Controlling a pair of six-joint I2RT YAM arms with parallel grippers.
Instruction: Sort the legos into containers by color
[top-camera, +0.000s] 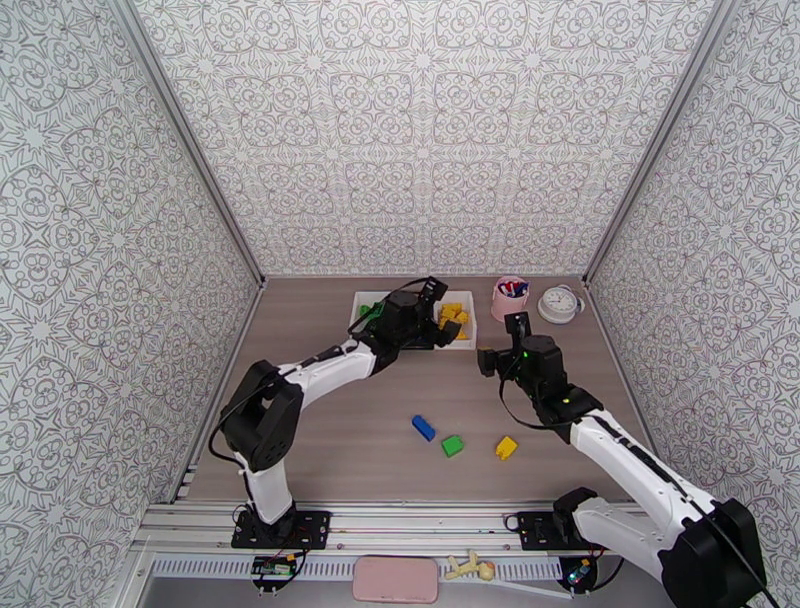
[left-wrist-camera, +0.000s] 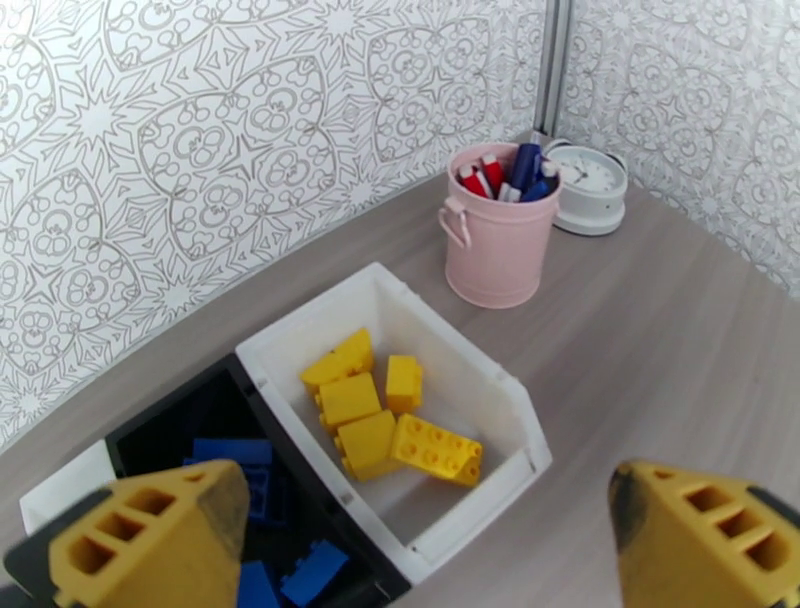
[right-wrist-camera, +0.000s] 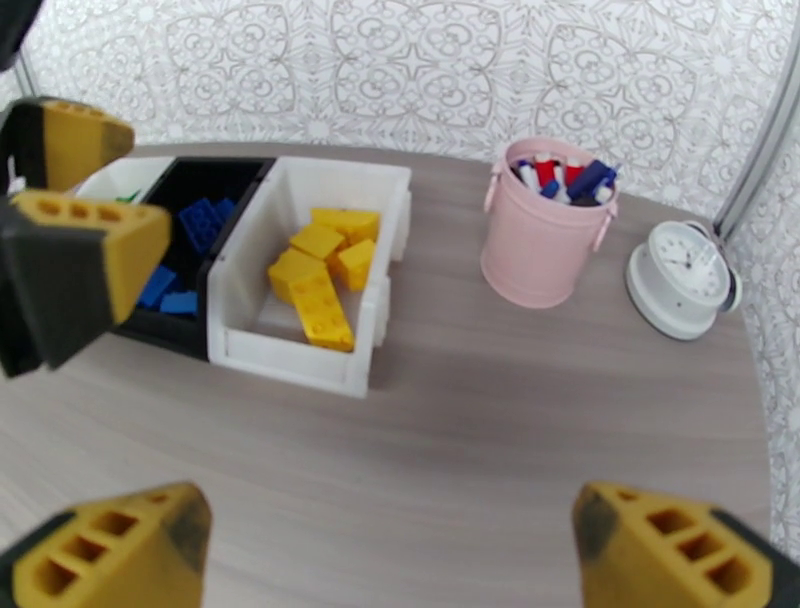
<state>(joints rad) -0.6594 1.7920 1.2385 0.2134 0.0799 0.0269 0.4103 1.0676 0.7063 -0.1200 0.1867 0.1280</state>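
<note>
Three containers stand in a row at the back. The right white bin (left-wrist-camera: 500, 395) (right-wrist-camera: 385, 215) holds several yellow legos (left-wrist-camera: 385, 420) (right-wrist-camera: 318, 268). The black bin (right-wrist-camera: 235, 170) beside it holds blue legos (left-wrist-camera: 250, 490) (right-wrist-camera: 190, 250). The left white bin (top-camera: 358, 305) holds green ones. My left gripper (top-camera: 438, 312) (left-wrist-camera: 425, 545) hovers open and empty over the black and right white bins. My right gripper (top-camera: 502, 343) (right-wrist-camera: 395, 550) stands open and empty to the right of the bins. Loose on the table lie a blue lego (top-camera: 423, 428), a green lego (top-camera: 452, 446) and a yellow lego (top-camera: 507, 447).
A pink cup of pens (top-camera: 510, 297) (right-wrist-camera: 545, 230) and a round white clock (top-camera: 560, 303) (right-wrist-camera: 685, 270) stand at the back right. Patterned walls close in the table on three sides. The left arm's fingers (right-wrist-camera: 70, 250) show at the left of the right wrist view.
</note>
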